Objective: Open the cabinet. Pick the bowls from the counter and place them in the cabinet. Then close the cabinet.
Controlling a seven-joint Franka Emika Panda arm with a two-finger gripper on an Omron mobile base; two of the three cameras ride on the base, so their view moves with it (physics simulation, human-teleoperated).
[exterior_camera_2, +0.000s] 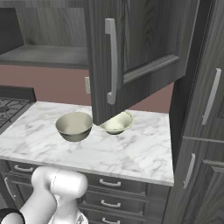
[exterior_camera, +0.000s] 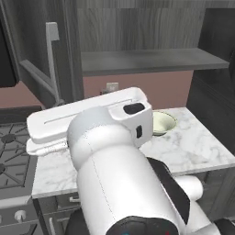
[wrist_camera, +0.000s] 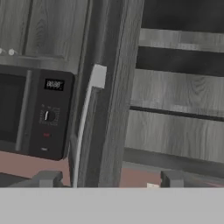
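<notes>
Swung-open cabinet [exterior_camera_2: 131,52] door's bar handle [exterior_camera_2: 112,61] stands vertical.

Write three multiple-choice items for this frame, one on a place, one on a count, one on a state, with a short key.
1. Where are the bowls?
A. on the cabinet shelf
B. on the counter
C. on the stove

2. How many bowls are in sight?
A. one
B. two
C. three

3. What state is the cabinet in?
A. both doors shut
B. doors swung open
C. doors removed

Key:
1 B: the larger bowl and the shallower bowl both sit on the counter, while the shelf holds nothing.
2 B: the right base view shows two side by side, the shallower one partly behind the open right door.
3 B: the cabinet's right door stands out over the counter, the left door is swung aside, and the shelf is exposed.
</notes>
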